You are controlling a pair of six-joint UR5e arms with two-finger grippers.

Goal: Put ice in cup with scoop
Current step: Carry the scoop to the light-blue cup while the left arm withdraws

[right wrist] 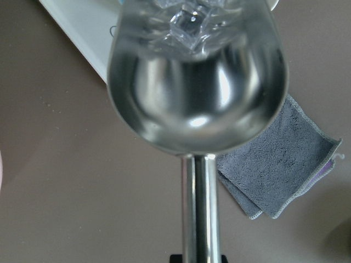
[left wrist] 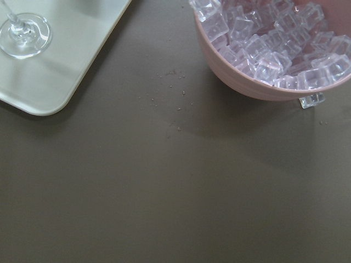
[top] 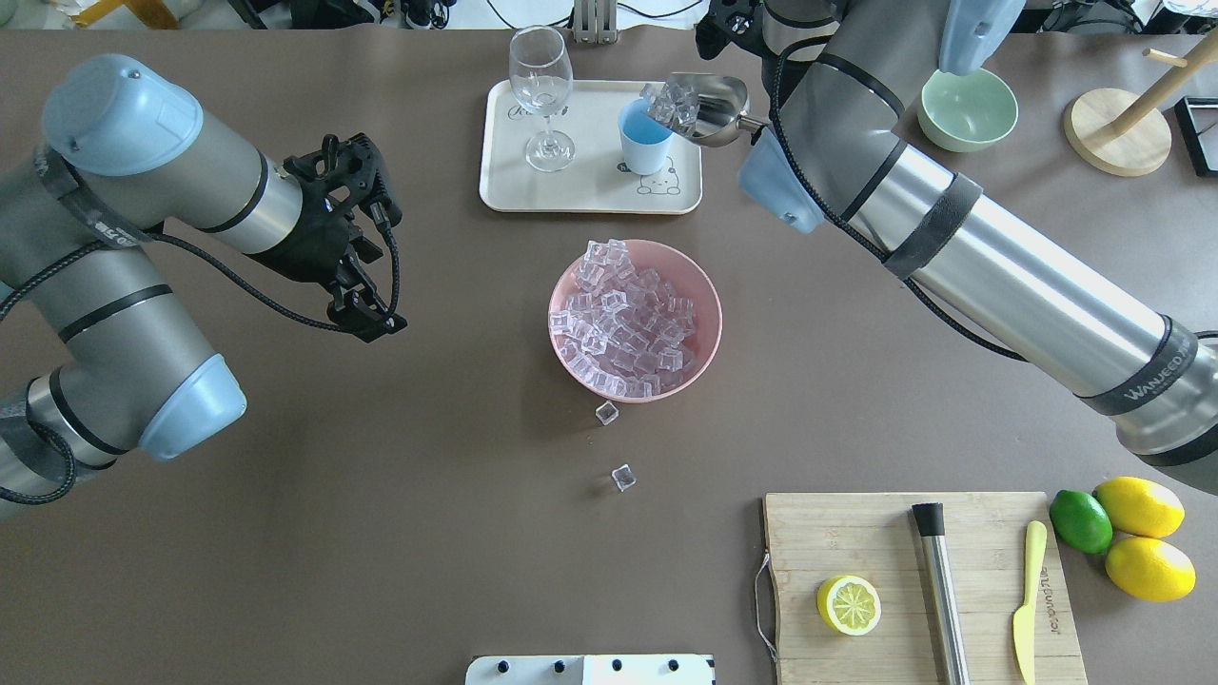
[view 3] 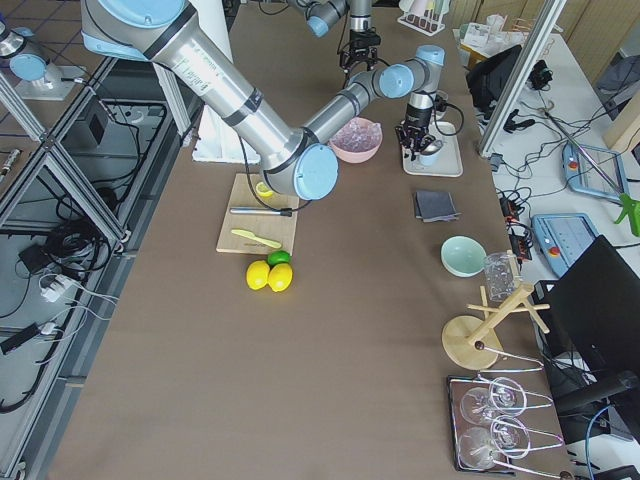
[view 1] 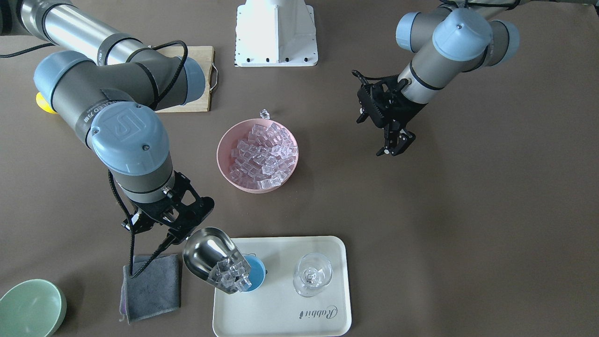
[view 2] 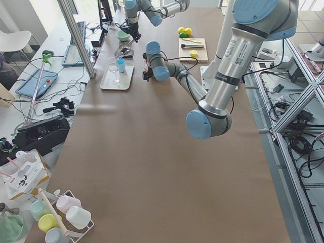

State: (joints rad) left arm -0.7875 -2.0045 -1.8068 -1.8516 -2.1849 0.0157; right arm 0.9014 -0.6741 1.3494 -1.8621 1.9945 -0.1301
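Observation:
My right gripper (view 1: pixel 175 234) is shut on the thin handle of the silver scoop (view 1: pixel 208 255). The scoop is tilted, its mouth over the light-blue cup (view 1: pixel 257 274) on the cream tray (view 1: pixel 281 309). Clear ice cubes (view 1: pixel 231 274) lie at the scoop's mouth, at the cup's rim. The overhead view shows the scoop (top: pixel 718 105), its ice (top: pixel 671 103) and the cup (top: pixel 639 143). The right wrist view looks down the scoop (right wrist: pixel 197 104). Many more cubes fill the pink bowl (top: pixel 709 314). My left gripper (top: pixel 366 319) hangs open and empty, left of the bowl.
A stemmed glass (top: pixel 542 86) stands on the tray beside the cup. Two loose cubes (top: pixel 606 412) (top: pixel 623 477) lie on the table near the bowl. A grey cloth (view 1: pixel 152 288) and a pale green bowl (view 1: pixel 30 306) lie near my right arm. A cutting board (top: pixel 913 571) is near right.

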